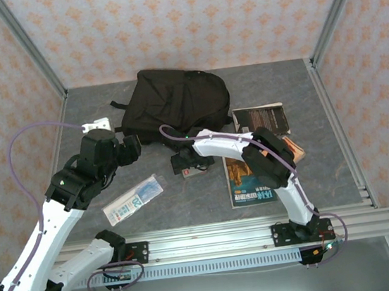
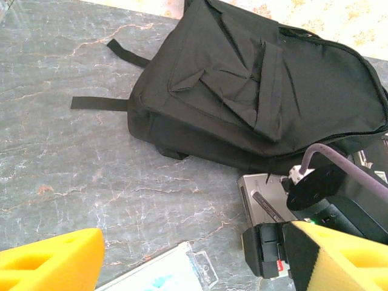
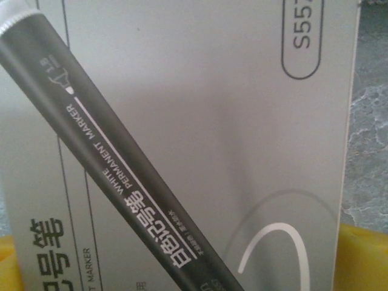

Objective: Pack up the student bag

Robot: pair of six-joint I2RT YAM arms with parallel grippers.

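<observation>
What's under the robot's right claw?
A grey marker box lies flat on the table, right beneath the open right gripper. What is inside the box, and anything beneath it, is covered.

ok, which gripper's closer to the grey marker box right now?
Right. The right gripper is directly over the marker box, open; the left gripper is off to the box's left, also open, apart from it.

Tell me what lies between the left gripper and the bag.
Bare tabletop runs from the left gripper to the bag, seen in the left wrist view; a grey box sits off to the right.
</observation>
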